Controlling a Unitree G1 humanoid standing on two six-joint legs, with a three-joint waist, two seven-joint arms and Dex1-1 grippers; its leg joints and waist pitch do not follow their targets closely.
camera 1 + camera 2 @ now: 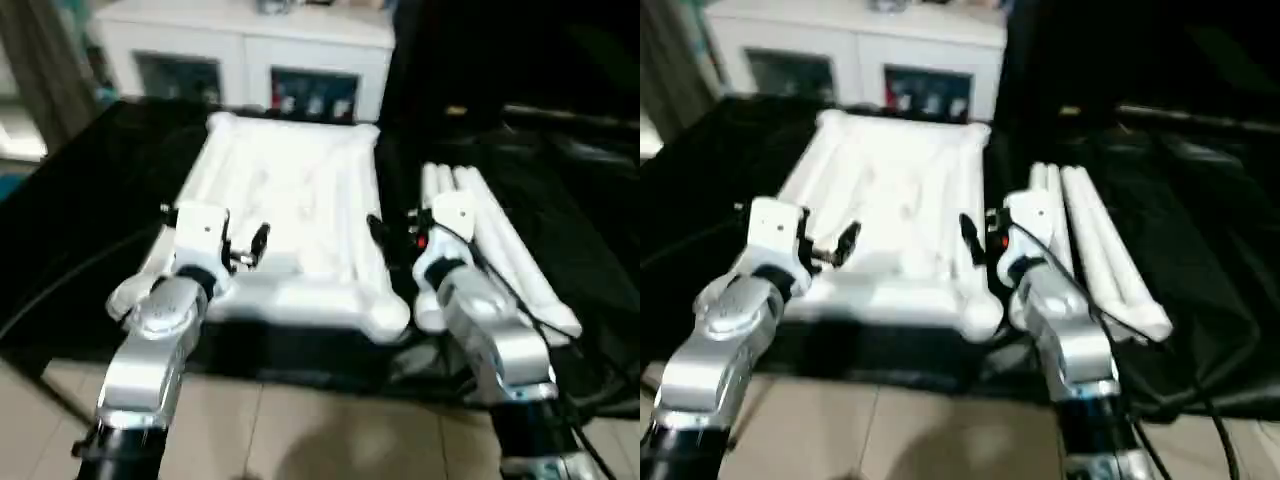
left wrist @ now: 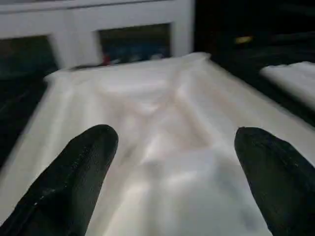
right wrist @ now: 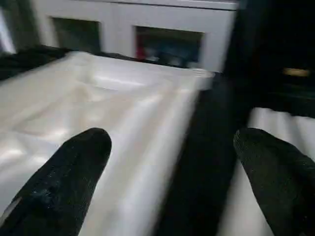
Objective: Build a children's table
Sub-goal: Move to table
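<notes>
The white tabletop (image 1: 290,195) lies underside up on a black cloth, its raised rim and rounded corner sockets showing. Beside its right edge lie the white legs (image 1: 505,250), bundled side by side. My left gripper (image 1: 213,228) hovers over the tabletop's near left part, open, with nothing between its black fingers (image 2: 74,172). My right gripper (image 1: 420,235) hangs over the tabletop's right rim and the dark gap towards the legs. It is open too, and one of its fingers (image 3: 69,172) is above the white plastic. The tabletop (image 2: 162,123) spreads out ahead of the left gripper.
A white glass-fronted cabinet (image 1: 250,50) stands behind the work surface. Black cloth (image 1: 80,200) covers the surface on both sides. Cables trail near the right forearm (image 1: 560,400). Tiled floor (image 1: 300,430) shows at the near edge.
</notes>
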